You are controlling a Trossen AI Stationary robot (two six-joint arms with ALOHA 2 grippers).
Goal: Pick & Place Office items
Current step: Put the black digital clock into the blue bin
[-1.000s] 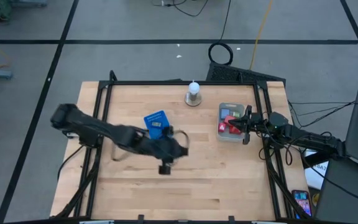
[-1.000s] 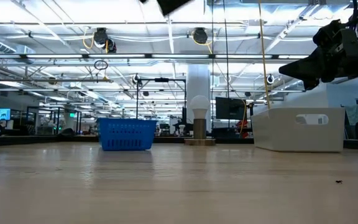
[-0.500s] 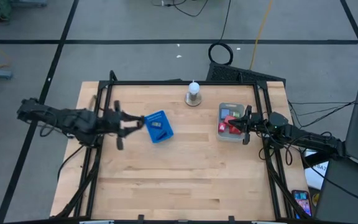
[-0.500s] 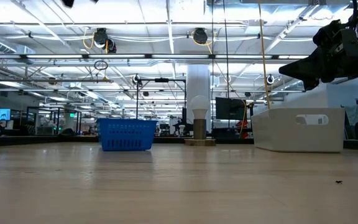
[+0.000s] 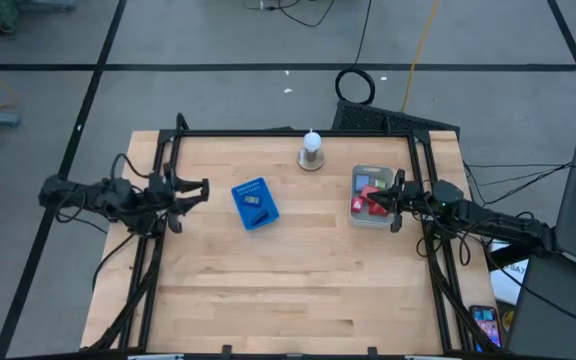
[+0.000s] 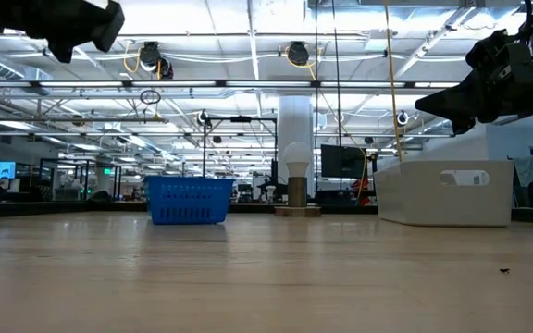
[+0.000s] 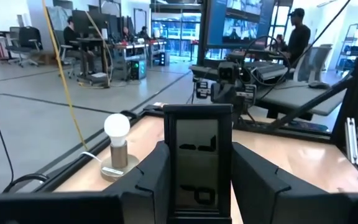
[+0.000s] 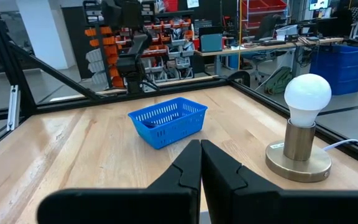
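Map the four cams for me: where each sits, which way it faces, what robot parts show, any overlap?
High: overhead, straight down; both arms, left gripper, right gripper over the white bin.
Low: table height, level across; blue basket, arm ends up top.
Left wrist: faces across the table; own fingers.
Right wrist: same, opposite way; shut fingers.
Shared: bulb lamp in all four.

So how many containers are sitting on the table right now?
2: a blue basket near the table's middle, with a dark item in it, and a white bin toward the right side, by the right gripper. Nothing suggests a hidden third.
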